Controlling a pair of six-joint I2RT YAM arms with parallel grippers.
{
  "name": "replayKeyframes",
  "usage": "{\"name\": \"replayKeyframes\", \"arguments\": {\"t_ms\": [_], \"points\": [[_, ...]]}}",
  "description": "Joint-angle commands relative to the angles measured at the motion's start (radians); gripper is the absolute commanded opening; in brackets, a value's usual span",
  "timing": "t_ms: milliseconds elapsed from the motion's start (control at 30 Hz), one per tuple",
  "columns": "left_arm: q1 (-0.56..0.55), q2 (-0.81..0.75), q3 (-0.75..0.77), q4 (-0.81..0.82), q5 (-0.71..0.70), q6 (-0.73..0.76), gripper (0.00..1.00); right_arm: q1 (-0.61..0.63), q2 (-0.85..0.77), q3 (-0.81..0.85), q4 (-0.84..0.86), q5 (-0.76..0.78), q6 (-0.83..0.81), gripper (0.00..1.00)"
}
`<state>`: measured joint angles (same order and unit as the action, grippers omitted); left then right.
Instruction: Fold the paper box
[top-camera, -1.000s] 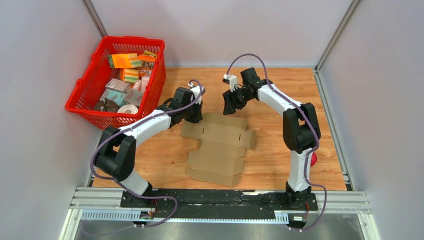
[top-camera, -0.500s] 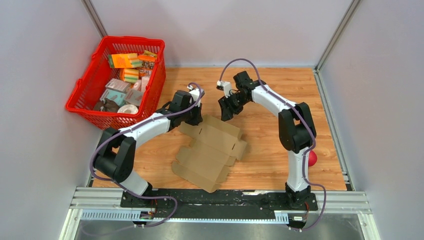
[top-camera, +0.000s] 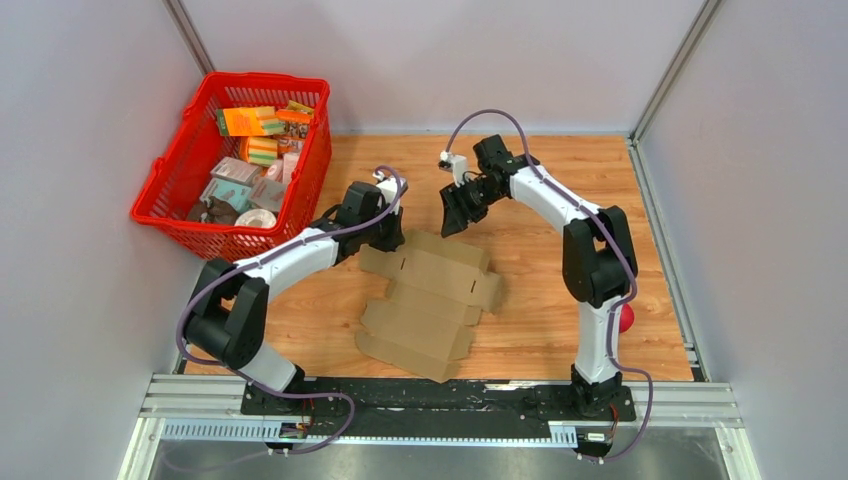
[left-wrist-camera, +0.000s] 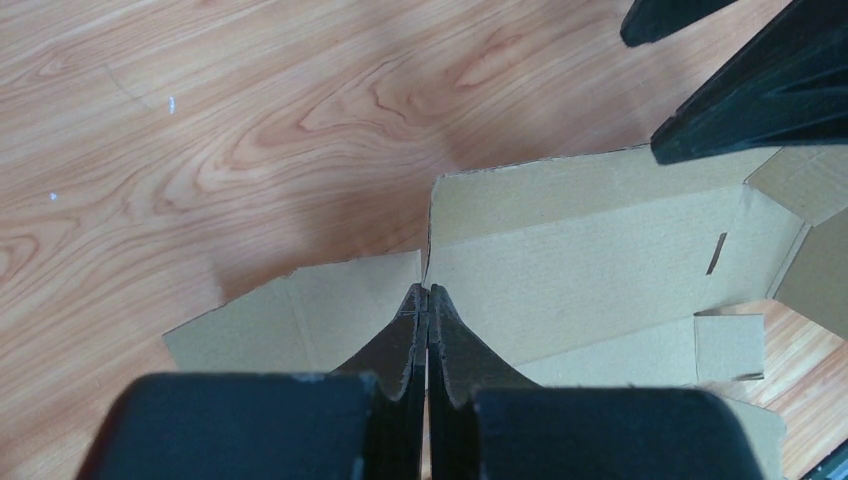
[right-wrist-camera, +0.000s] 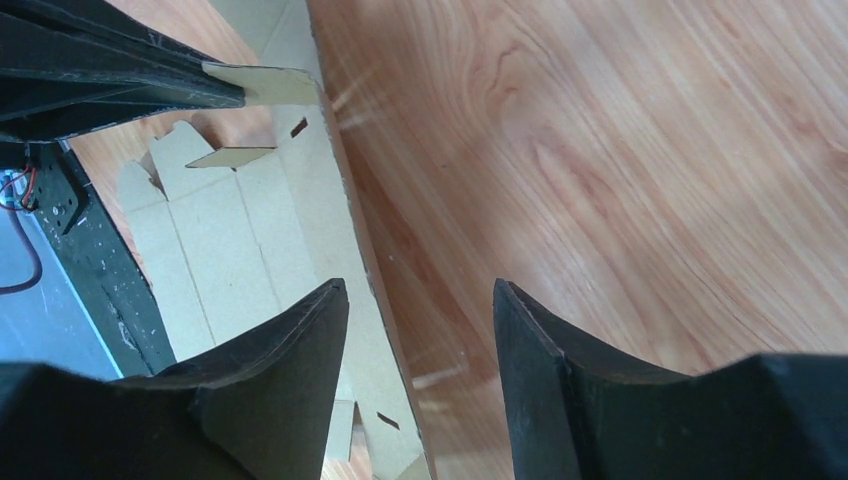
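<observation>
The paper box (top-camera: 430, 295) looks light and crease-prone, best held by flaps: left end effector (left-wrist-camera: 428, 292) clamps one, right end effector (right-wrist-camera: 418, 285) gapes empty.

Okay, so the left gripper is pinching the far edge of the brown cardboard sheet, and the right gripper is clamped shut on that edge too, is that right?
Not quite. The left gripper does pinch the far edge of the paper box, but the right gripper is not clamped on it: its fingers stand apart near that edge and grip nothing. The right wrist view shows this.
</observation>
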<state>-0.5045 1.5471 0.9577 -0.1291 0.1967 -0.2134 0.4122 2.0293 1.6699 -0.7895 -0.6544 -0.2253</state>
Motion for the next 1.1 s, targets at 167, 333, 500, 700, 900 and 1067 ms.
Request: {"name": "replayKeyframes", "arguments": {"t_ms": [167, 333, 500, 700, 900, 1067], "points": [[-0.003, -0.067, -0.025, 0.075, 0.000, -0.003, 0.00, 0.072, -0.004, -0.027, 0.032, 0.051, -0.033, 0.50], [-0.003, -0.068, -0.040, 0.105, 0.004, -0.030, 0.00, 0.122, -0.066, -0.085, 0.114, 0.212, -0.005, 0.34], [-0.003, -0.067, -0.066, 0.150, 0.001, -0.061, 0.00, 0.181, -0.110, -0.128, 0.171, 0.321, 0.001, 0.18], [-0.003, -0.081, -0.102, 0.195, 0.023, -0.132, 0.07, 0.220, -0.184, -0.203, 0.249, 0.453, -0.060, 0.08], [-0.003, -0.199, -0.184, 0.197, 0.000, -0.201, 0.34, 0.257, -0.259, -0.295, 0.337, 0.565, -0.267, 0.03], [-0.002, -0.317, -0.240, 0.178, -0.052, -0.233, 0.43, 0.275, -0.293, -0.389, 0.418, 0.647, -0.394, 0.00]]}}
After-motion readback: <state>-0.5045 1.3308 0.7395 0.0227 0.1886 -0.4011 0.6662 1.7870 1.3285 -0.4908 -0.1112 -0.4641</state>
